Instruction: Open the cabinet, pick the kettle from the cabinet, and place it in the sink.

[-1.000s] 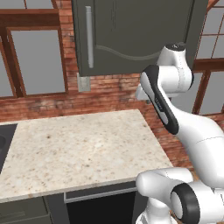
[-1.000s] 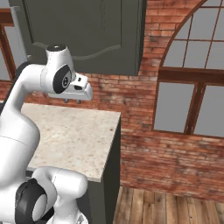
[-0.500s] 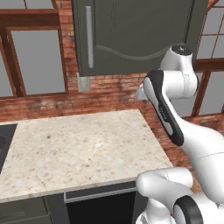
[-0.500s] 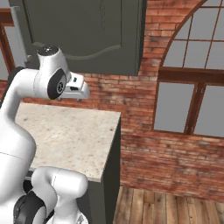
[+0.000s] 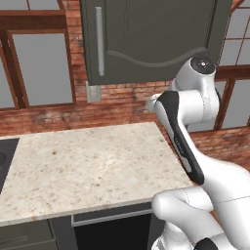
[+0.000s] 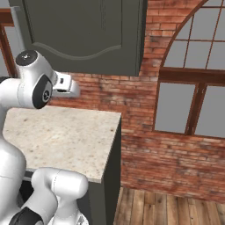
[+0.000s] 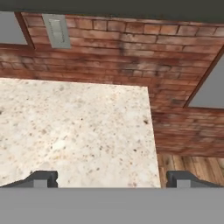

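Dark fingertips (image 7: 43, 178) sit wide apart at the bottom of your hand view, so the gripper (image 7: 111, 180) is open and carries nothing. Between and beyond them you look down on the speckled counter (image 7: 78, 131), with the brick wall (image 7: 131, 48) at 12 o'clock and a grey wall plate (image 7: 57, 30) at 11 o'clock.

In the left base view the hand (image 5: 155, 103) sits just under the bottom edge of the cabinet (image 5: 156, 34), pointing toward the wall. The right base view shows that hand (image 6: 66, 85) below the cabinet's arched door panel (image 6: 83, 26).

The relation that matters: the handle (image 5: 99, 41) lies at about 10 o'clock from the hand in the left base view, up and well off to the left, near the door's left edge. Its long axis is vertical, so I judge you need the open fingers either side of the bar, with the gap lying horizontal. The hand has to rise and swing left before it can close.

The door is shut, so the kettle cannot be seen; by the task it is inside. A dark edge (image 5: 4, 161) at the counter's far left, 9 o'clock in the left base view, may be the sink, but too little shows to tell.
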### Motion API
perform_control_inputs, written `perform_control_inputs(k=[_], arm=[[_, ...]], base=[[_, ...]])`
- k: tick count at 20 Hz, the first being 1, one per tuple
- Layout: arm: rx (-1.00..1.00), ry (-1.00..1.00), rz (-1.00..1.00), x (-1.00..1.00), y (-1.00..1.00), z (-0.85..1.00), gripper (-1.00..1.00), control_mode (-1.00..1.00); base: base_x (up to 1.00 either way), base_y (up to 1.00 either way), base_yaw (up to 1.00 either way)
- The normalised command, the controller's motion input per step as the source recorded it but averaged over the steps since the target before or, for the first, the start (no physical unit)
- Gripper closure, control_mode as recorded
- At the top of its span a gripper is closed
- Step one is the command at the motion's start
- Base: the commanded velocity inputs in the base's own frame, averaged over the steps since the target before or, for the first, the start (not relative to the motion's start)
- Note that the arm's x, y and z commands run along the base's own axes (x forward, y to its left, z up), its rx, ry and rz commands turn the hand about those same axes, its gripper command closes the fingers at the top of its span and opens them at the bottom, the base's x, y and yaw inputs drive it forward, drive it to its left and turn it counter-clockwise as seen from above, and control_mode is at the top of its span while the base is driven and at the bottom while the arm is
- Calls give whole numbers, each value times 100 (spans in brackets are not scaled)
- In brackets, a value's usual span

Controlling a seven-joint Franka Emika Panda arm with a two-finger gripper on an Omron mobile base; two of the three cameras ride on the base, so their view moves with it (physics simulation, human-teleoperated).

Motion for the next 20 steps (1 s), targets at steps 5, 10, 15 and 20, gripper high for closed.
perform_control_inputs(k=[5, 10, 15, 20], arm=[[0, 0, -4, -7, 32, 39, -100, -100], [0, 0, -2, -10, 42, 33, -100, -100], [-3, -16, 0, -15, 47, 15, -100, -100], [-7, -23, 0, -10, 47, 11, -100, -100]], base=[[0, 0, 0], [0, 0, 0], [0, 0, 0], [0, 0, 0]])
